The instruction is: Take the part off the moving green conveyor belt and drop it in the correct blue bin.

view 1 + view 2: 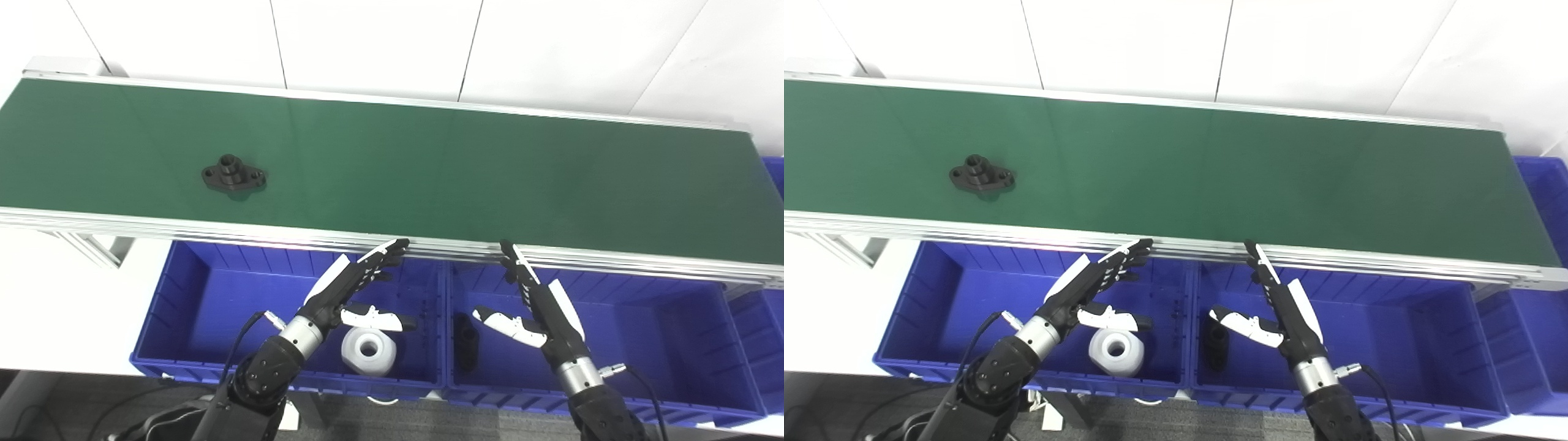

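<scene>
Where the two arms enter from the bottom edge, the near field holds both hands: the left robot hand (352, 288), black with white panels, is raised over the left blue bin (184, 318), fingers extended and spread toward the conveyor's near rail, thumb held out to the side, gripping nothing; the right robot hand (539, 306) stands likewise over the middle blue bin (661, 343), fingers straight and apart, thumb pointing left, empty. Left blue bin, contents: one white part (369, 350), rounded with a central hole, lying near the front wall just below the left hand's thumb. Middle blue bin, contents: one black part (465, 342), resting close against the dividing wall on its left side, shape hard to make out. A further blue bin (1540, 306) sits at the far right, partly cut by the frame. Beyond the bins runs the aluminium rail (245, 229) of the green conveyor belt (459, 171), spanning the view. On the belt, left of centre and well apart from both hands: one black flanged part (234, 176), raised cylindrical boss upright, holed ears either side. Behind the belt, white wall panels (367, 43).
</scene>
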`<move>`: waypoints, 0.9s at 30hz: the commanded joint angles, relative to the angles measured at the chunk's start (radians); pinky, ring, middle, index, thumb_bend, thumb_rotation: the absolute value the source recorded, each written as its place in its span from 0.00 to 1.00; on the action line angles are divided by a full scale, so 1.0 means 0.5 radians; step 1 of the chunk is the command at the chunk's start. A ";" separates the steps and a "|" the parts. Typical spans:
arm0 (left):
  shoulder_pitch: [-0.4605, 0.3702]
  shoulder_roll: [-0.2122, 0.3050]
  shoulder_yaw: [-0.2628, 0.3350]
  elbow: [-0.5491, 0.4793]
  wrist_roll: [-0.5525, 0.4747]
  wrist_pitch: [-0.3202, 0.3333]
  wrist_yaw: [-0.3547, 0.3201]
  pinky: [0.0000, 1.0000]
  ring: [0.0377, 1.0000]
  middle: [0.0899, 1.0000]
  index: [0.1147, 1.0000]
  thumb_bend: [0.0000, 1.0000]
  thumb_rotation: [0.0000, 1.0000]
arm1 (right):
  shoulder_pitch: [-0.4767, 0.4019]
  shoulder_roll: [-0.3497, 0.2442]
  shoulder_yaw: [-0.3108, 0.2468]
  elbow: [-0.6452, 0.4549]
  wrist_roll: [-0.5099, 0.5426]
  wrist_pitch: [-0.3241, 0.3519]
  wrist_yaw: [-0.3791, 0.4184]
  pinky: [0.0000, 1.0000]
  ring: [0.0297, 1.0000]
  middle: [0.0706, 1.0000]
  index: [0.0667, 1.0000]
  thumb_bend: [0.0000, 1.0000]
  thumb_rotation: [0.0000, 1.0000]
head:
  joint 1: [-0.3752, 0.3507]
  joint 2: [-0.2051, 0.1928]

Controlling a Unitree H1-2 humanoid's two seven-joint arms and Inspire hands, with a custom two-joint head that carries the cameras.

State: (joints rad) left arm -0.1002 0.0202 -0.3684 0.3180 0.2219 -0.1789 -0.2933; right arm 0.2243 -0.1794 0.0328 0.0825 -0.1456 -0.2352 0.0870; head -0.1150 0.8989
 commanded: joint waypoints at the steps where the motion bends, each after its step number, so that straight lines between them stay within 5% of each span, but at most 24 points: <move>1: -0.054 -0.018 0.002 -0.060 -0.038 -0.056 -0.004 0.83 0.90 0.93 0.92 0.76 0.40 | -0.008 -0.006 -0.009 -0.084 0.017 -0.029 -0.014 1.00 1.00 1.00 1.00 0.83 0.55 | 0.002 -0.003; 20: -0.050 -0.016 0.001 -0.067 -0.021 -0.045 0.005 0.82 0.90 0.93 0.92 0.77 0.40 | -0.015 -0.002 -0.013 -0.066 0.008 -0.046 -0.030 1.00 1.00 1.00 1.00 0.84 0.58 | 0.000 -0.007; 27: -0.047 -0.047 -0.021 0.025 -0.010 -0.080 0.015 0.84 0.90 0.92 0.92 0.78 0.41 | 0.011 -0.035 -0.020 -0.012 0.038 -0.112 -0.021 0.99 1.00 1.00 1.00 0.82 0.59 | 0.339 -0.152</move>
State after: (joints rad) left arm -0.1001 0.0140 -0.3711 0.3356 0.2228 -0.1820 -0.2924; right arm 0.2271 -0.1802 0.0320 0.0875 -0.1430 -0.2380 0.0781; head 0.0532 0.8224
